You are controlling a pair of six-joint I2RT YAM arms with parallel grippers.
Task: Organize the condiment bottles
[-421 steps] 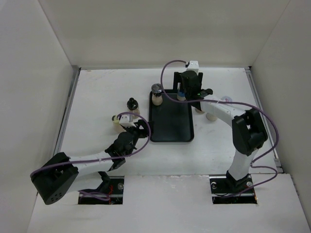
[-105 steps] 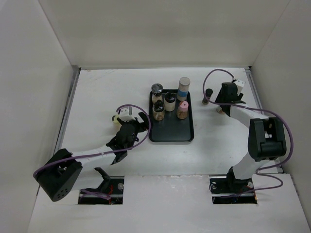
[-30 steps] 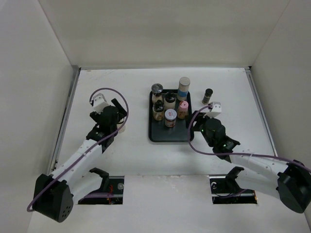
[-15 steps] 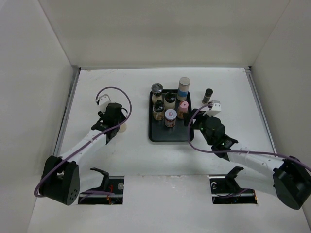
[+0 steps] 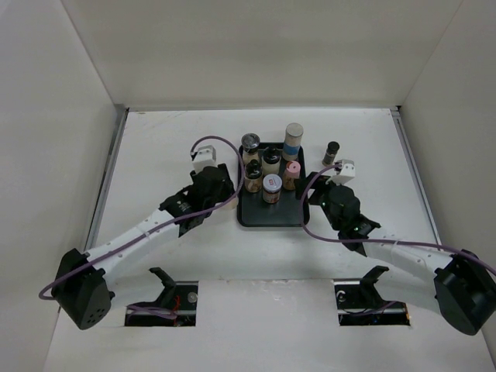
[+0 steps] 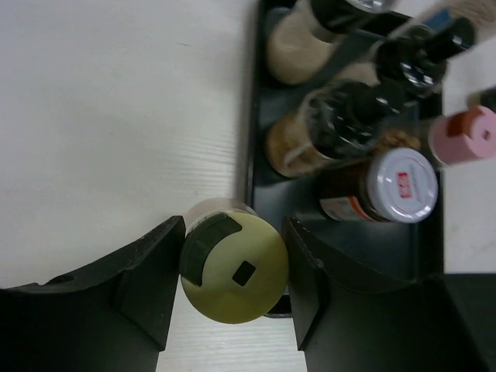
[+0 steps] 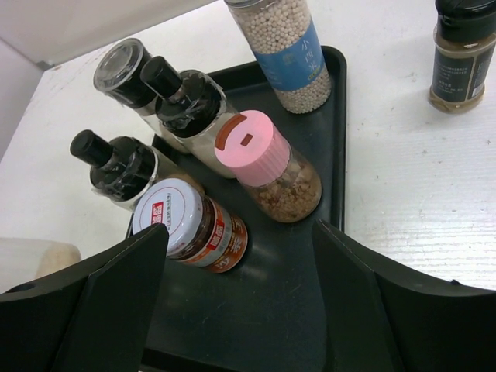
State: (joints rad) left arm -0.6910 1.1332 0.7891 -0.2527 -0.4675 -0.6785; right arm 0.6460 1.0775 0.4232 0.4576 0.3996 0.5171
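Six condiment bottles stand on the black tray (image 5: 291, 217): a grey-capped one (image 5: 249, 142), two black-capped ones (image 5: 270, 159), a tall silvery-capped one (image 5: 293, 136), a pink-capped one (image 5: 292, 171) and a white-lidded jar (image 5: 271, 186). My left gripper (image 6: 232, 279) is shut on a cream-capped bottle (image 6: 234, 267), held tilted just off the tray's left edge (image 6: 254, 155). In the top view the left gripper (image 5: 226, 195) hides that bottle. My right gripper (image 7: 240, 310) is open and empty at the tray's right edge, just right of the pink-capped bottle (image 7: 256, 151).
A small dark-capped bottle (image 5: 332, 151) stands on the table right of the tray; it also shows in the right wrist view (image 7: 463, 54). White walls close in the table on the left, back and right.
My left arm has swung right, carrying the cream-capped bottle from the left part of the table up to the tray's left edge. The right arm has barely moved.
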